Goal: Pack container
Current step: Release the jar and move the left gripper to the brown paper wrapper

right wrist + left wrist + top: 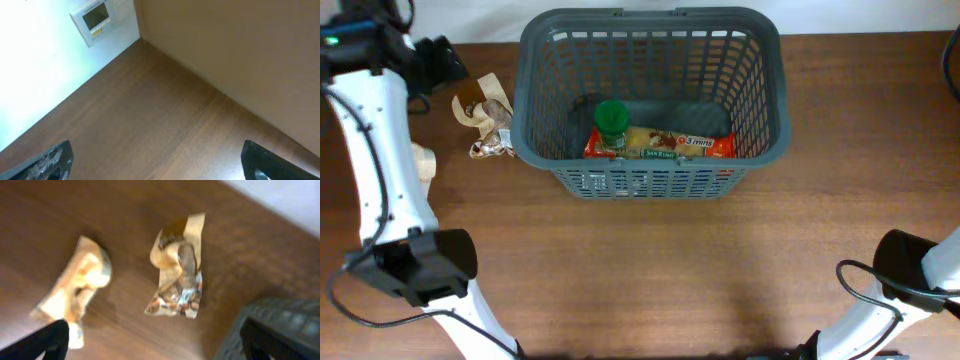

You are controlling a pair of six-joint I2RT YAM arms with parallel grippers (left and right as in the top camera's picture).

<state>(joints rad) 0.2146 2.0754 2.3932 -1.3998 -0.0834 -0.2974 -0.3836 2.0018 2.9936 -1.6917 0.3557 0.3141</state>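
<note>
L gripper (155,342) wide open, empty, hovering over crumpled snack packet (177,272) just left of container (650,182); lined up for next pick, I reckon. Container sits far-centre on table (650,270), holds green-lid jar (611,120) + noodle pack (670,145). R gripper (160,165) also wide open, empty, parked well away.

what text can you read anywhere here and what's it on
"3 mins": on the red packet inside the container.
Green logo on the same packet: too small to read.
Near wrapper and far wrapper on the table: print is blurred, not readable.
Wall panel in the right wrist view: screen and labels too small to read.
</note>
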